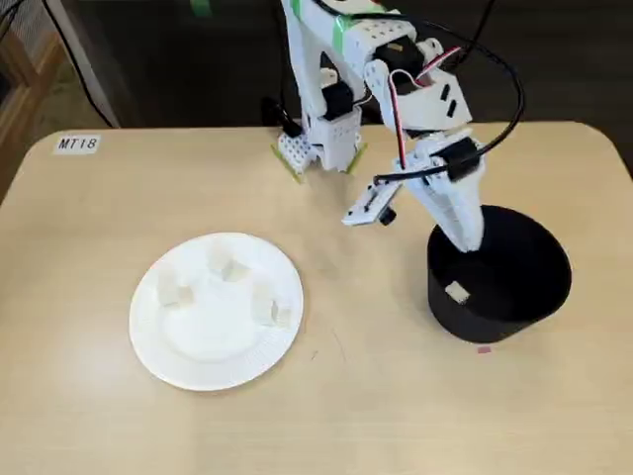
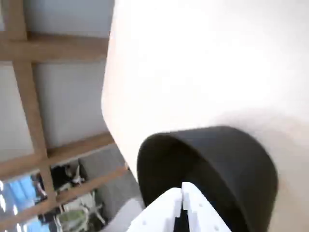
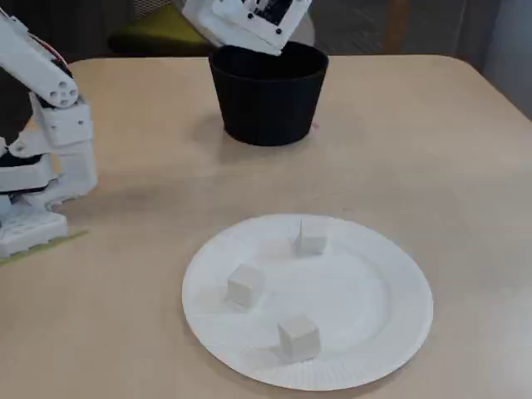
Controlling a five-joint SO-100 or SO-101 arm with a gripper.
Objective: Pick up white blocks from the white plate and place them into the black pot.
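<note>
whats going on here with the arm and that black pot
A small white robot arm is moving white blocks from a white plate into the black pot. Its gripper is at the pot's mouth, jaws together and empty. One block lies inside; three blocks remain on the plate.

Matt black pot (image 3: 268, 96) at upper centre, ribbed paper white plate (image 3: 391, 328), matte off-white blocks (image 3: 298, 337), smooth pale wood-look table (image 3: 465, 166), glossy white plastic gripper (image 2: 182, 205)

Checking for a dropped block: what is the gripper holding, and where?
Nothing visible: the gripper is shut over the black pot, no block between its fingertips.
</note>
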